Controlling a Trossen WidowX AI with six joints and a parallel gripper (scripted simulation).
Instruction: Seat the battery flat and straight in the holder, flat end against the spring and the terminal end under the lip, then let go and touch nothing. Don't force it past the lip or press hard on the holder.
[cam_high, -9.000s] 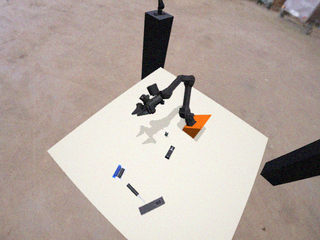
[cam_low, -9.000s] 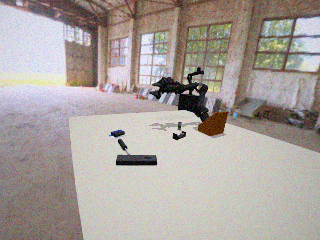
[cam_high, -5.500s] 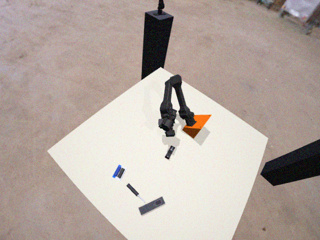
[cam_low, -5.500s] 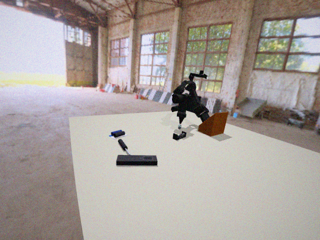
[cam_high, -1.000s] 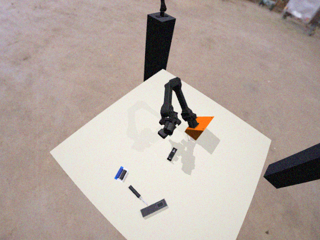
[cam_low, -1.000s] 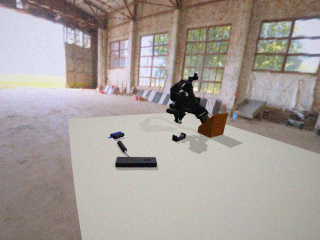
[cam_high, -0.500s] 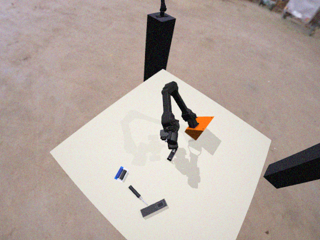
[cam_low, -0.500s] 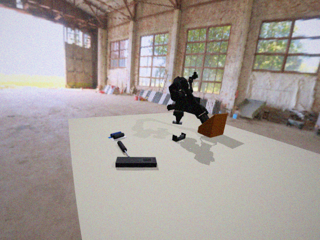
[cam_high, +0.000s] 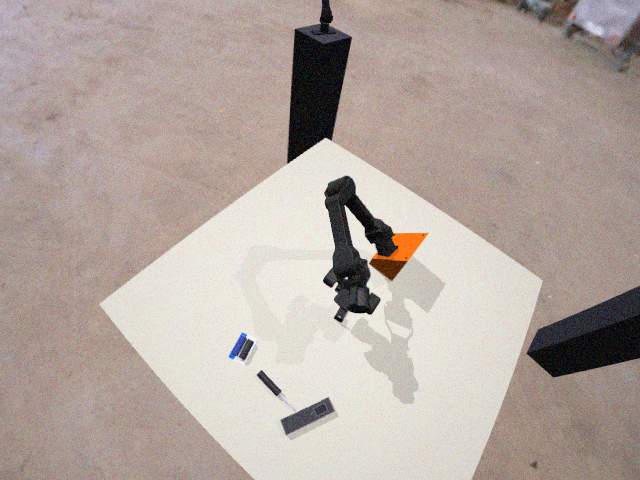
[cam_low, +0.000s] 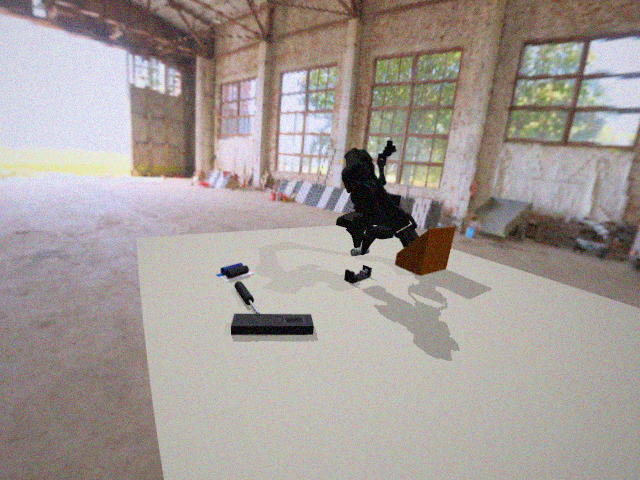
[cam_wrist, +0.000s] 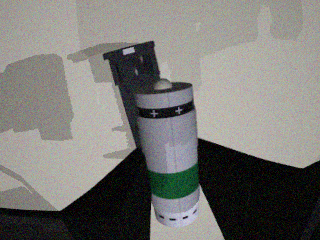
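Now the battery (cam_low: 356, 251) (cam_wrist: 171, 150) sits pinched between the jaws, above the holder (cam_low: 357, 274) (cam_wrist: 126, 95)

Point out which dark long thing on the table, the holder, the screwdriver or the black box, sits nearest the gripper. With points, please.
The battery holder (cam_high: 339, 314) (cam_low: 358, 274) (cam_wrist: 131, 92): it lies just below the gripper's held battery (cam_wrist: 170, 145); the other two lie farther off.
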